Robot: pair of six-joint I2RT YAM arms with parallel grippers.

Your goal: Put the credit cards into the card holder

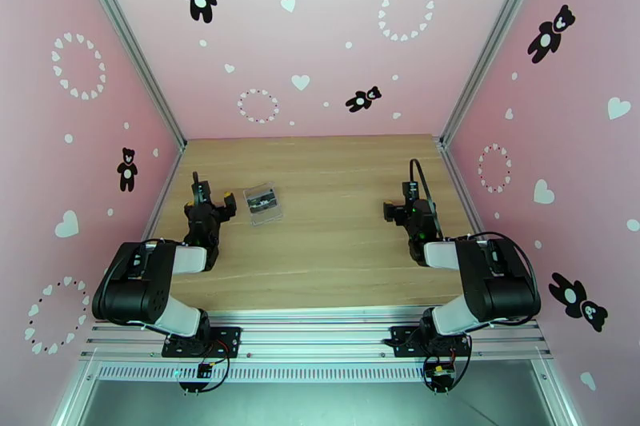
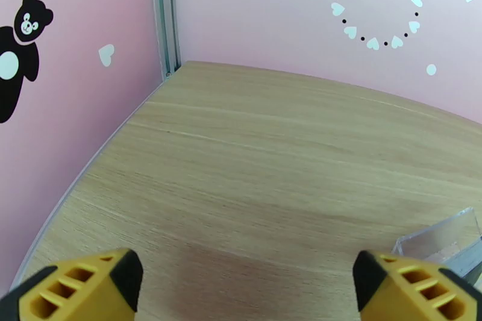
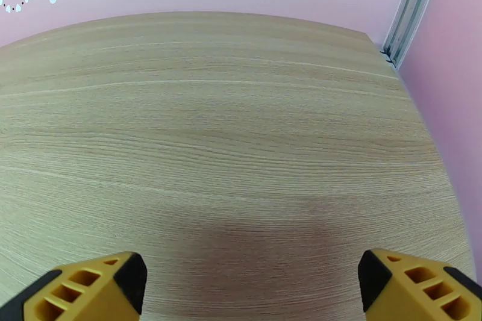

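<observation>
Both pincers are empty with jaws spread wide. The left gripper (image 1: 214, 196) sits low near the left edge of the tabletop (image 1: 344, 172). The right gripper (image 1: 400, 204) is near the right edge, well apart from it.

A clear case (image 1: 264, 205) lies left of the tabletop's middle, just beside the left gripper. We take the dark flat bits inside it for the credit cards (image 1: 259, 198); they are too small to count. In the left wrist view a corner of the case shows just past the right-hand fingertip.

Risks as we judge them:
- The case looks light, so a finger nudging its wall likely shoves it across the wood instead of reaching in.
- The see-through walls are hard to place, so a clipped rim could tip it and spill the cards.
- The cards are thin, so we may pinch several at once, or they may lie flat on the wood and the fingertips skate over them.
- The clear case could get passed over as the card holder, which is most likely the right target.
- If the right arm crosses over to brace the case, the arms crowd one small spot and could bump.
</observation>
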